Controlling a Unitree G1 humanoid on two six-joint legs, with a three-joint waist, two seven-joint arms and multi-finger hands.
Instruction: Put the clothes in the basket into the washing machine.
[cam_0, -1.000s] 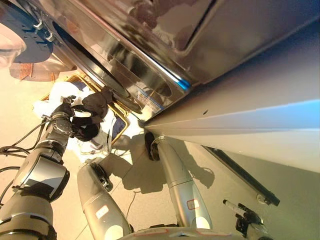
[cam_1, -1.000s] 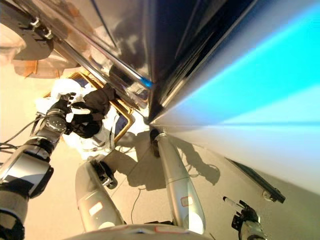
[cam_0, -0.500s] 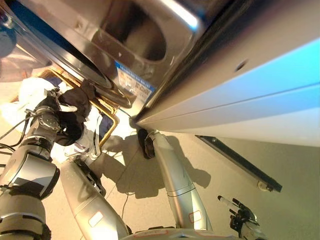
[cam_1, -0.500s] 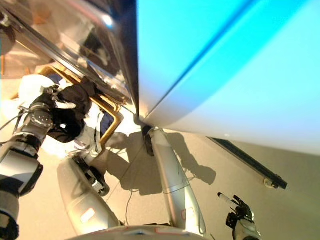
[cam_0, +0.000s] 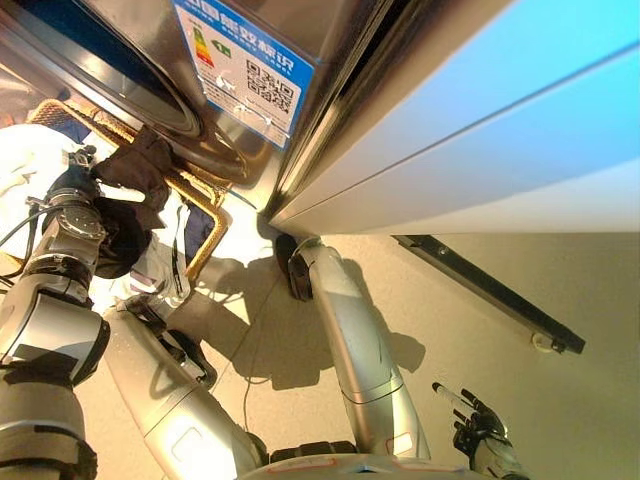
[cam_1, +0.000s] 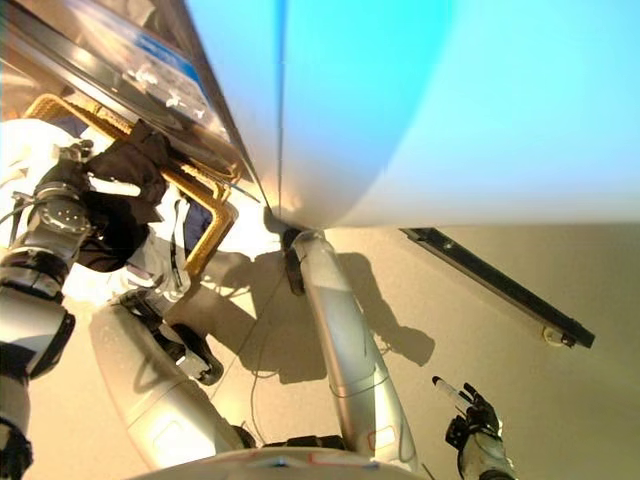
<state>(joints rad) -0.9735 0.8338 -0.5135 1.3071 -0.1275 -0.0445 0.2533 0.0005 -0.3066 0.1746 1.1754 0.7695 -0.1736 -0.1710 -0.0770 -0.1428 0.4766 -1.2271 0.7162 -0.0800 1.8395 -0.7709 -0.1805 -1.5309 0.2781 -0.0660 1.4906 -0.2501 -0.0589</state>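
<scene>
just below the washing machine (cam_0: 250, 90), the left hand (cam_0: 85, 195) is clutching a dark garment (cam_0: 135, 170), fingers curled round it, over the basket (cam_0: 205, 215); far from the washing machine, the right hand (cam_0: 470, 425) is hanging with fingers relaxed and empty.

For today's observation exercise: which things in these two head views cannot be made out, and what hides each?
- Washing machine drum opening: cut off by the upper left edge in both views.
- Basket contents: mostly covered by the left hand and the dark garment it holds.
- Right forearm: cut off at the bottom edge.
</scene>
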